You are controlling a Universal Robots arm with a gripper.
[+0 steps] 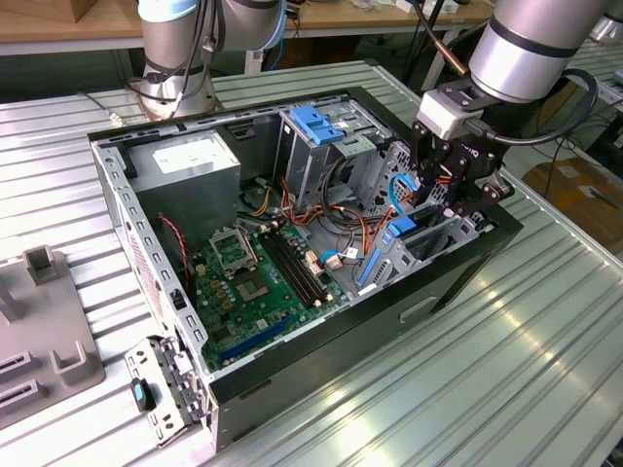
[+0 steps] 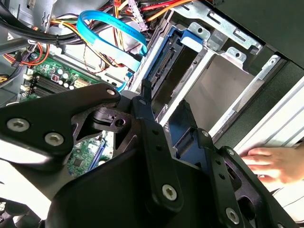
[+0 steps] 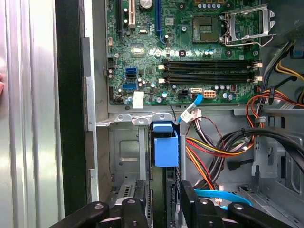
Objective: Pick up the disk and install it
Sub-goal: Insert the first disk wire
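The disk (image 3: pixel 166 147) stands on edge in the drive bay at the side of the open computer case (image 1: pixel 127 219) toward the exterior view's right. Its blue rail frame sticks up from the slot, and its dark side with the connector (image 2: pixel 164 78) runs down into the bay. My gripper (image 1: pixel 435 199) hangs straight over that bay. Both wrist views show one black finger (image 3: pixel 140 202) and the other (image 3: pixel 189 202) flanking the blue frame, clear of its sides. In the exterior view the blue frame (image 1: pixel 401 230) peeks out just below the fingers.
A green motherboard (image 1: pixel 258 277) lies in the case, with a grey power-supply box (image 1: pixel 185 161) at the back. Orange and blue cables (image 3: pixel 213 152) crowd beside the bay. An empty blue bracket (image 1: pixel 321 125) tops the rear cage. A person's hand (image 2: pixel 270 164) rests outside the case wall.
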